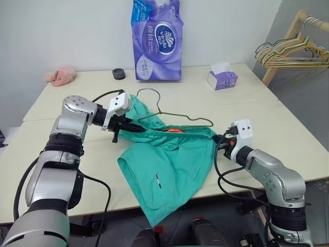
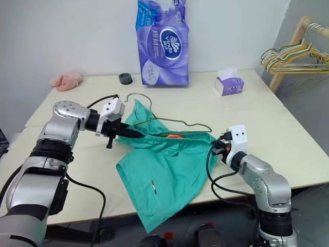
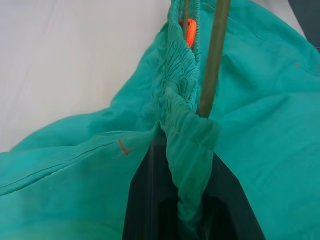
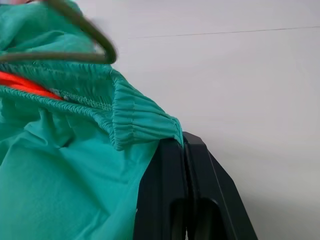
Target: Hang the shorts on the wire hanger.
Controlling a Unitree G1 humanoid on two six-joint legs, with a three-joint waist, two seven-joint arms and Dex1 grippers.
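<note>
Closest to us, the shorts (image 1: 167, 170) hang over the front edge of the table (image 1: 288, 128), soft and floppy, so they sag wherever we do not hold them. Our right gripper (image 1: 224, 142) has its fingers pressed together on the corner of the stretchy waistband. Our left gripper (image 1: 125, 126) pinches the other end of the waistband, bunched between its fingers, with a wire of the hanger right beside them. The wire hanger (image 1: 177, 117) is thin, light and probably springy; its bottom bar runs along the waistband. We think the thick waistband is the best place to hold. Farther back stand a tissue box (image 1: 222, 78) and a purple pack (image 1: 158, 43).
</note>
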